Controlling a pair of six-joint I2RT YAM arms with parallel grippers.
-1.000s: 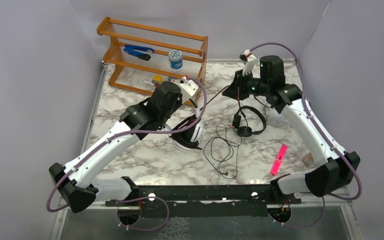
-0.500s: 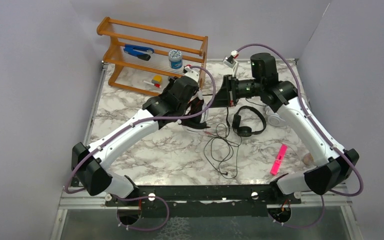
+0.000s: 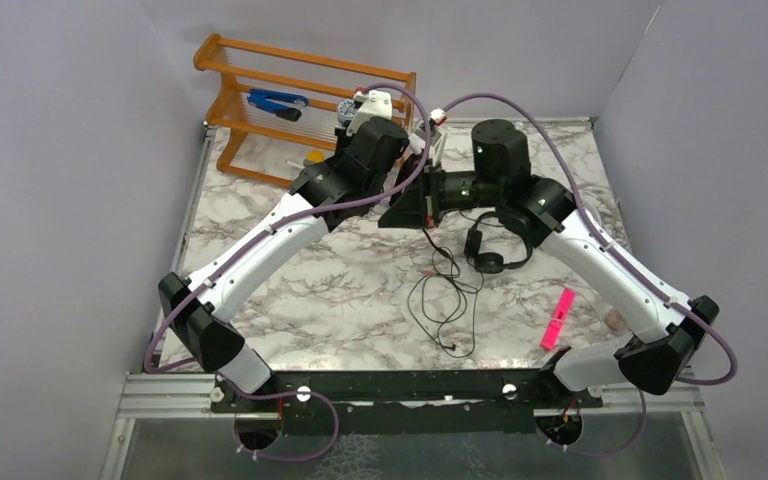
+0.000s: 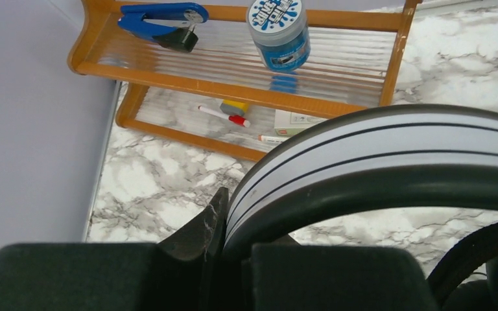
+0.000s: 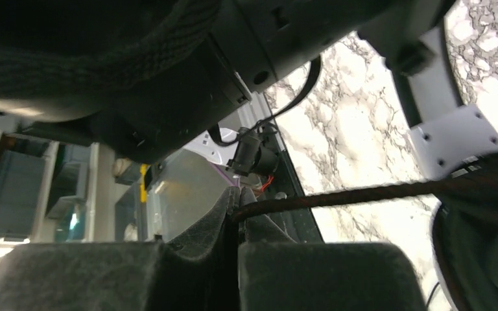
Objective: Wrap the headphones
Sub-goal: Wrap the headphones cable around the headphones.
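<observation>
Left gripper [image 4: 224,243]: clamped shut on the striped white plastic headband [image 4: 376,146] of the white headphones with black ear pads, held off the marble-patterned table [image 3: 290,290], near the orange wooden rack [image 3: 260,60].

Right gripper [image 5: 237,217]: pinched shut on a thin dark braided cord [image 5: 363,193], close beside the left.

Step, as judged: starting the wind on the first pair.

Next: lead the cord round the band under light tension.

Small all-black headphones [image 3: 495,248] lie on the table.
</observation>
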